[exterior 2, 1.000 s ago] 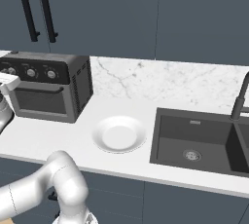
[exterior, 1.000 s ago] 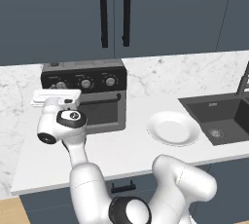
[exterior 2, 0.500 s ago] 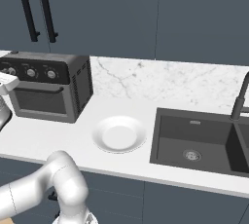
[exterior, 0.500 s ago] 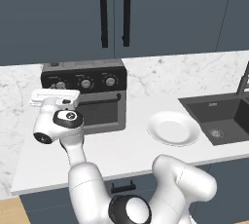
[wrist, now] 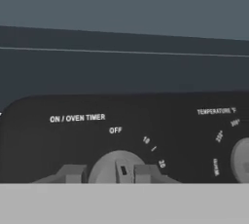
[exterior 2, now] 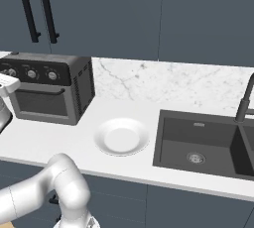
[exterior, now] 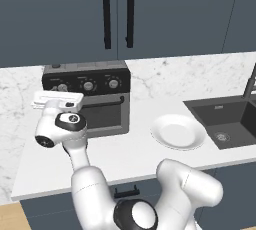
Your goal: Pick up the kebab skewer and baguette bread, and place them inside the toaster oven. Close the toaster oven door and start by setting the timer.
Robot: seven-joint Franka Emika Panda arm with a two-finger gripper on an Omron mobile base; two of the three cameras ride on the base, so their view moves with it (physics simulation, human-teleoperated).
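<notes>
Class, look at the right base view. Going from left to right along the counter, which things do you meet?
toaster oven → white plate → sink → faucet

grey toaster oven [exterior: 90, 101] on the counter, its door [exterior: 102, 114] shut upright.

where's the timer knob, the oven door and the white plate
timer knob [wrist: 118, 168], hand view, silver face under the OFF mark
toaster oven door [exterior 2: 41, 102], right base view, dark glass window
white plate [exterior: 178, 131], left base view, shallow centre
</notes>
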